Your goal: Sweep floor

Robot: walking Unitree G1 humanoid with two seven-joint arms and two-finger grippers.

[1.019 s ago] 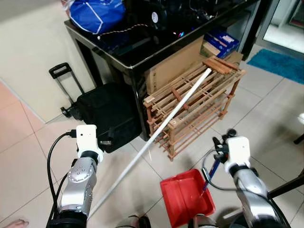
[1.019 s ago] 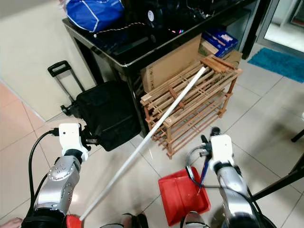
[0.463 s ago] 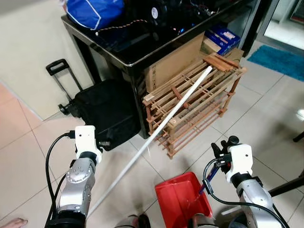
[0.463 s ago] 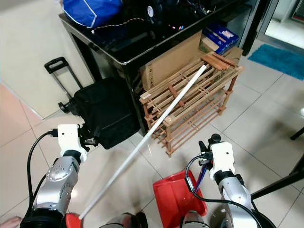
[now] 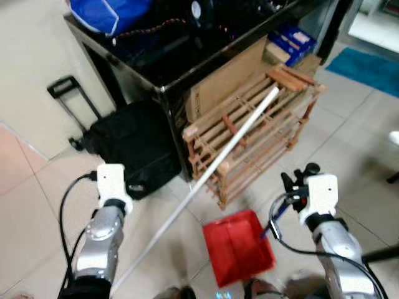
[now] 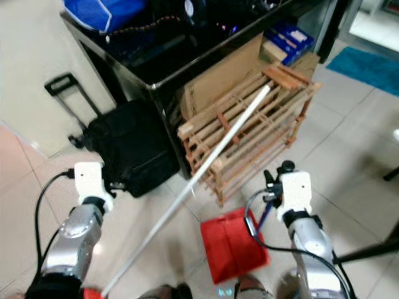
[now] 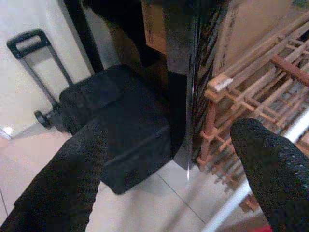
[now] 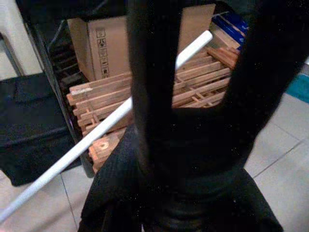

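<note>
A long white broom stick (image 5: 218, 168) leans with its top on the wooden rack (image 5: 262, 124) and runs down to the tiles on my left, where a bit of its red head (image 6: 90, 293) shows. My left gripper (image 7: 178, 159) hovers open beside the stick, with nothing between its black fingers (image 7: 72, 174). It faces the black bag and the table leg. A red dustpan (image 5: 237, 246) hangs low over the tiles by its dark handle (image 5: 273, 219). My right gripper (image 5: 292, 190) is shut on that handle, just in front of the rack.
A black glass table (image 5: 156, 81) stands ahead with a blue bag (image 5: 103, 12) and cables on top. Under it are a cardboard box (image 5: 230, 75) and a black trolley bag (image 5: 134, 146). A blue mat (image 5: 368, 65) lies at the far right. Open tiles stretch right of the rack.
The whole view has shifted and blurred, so the camera is moving. The right gripper has risen a little with the dustpan. The broom stick still leans on the rack.
</note>
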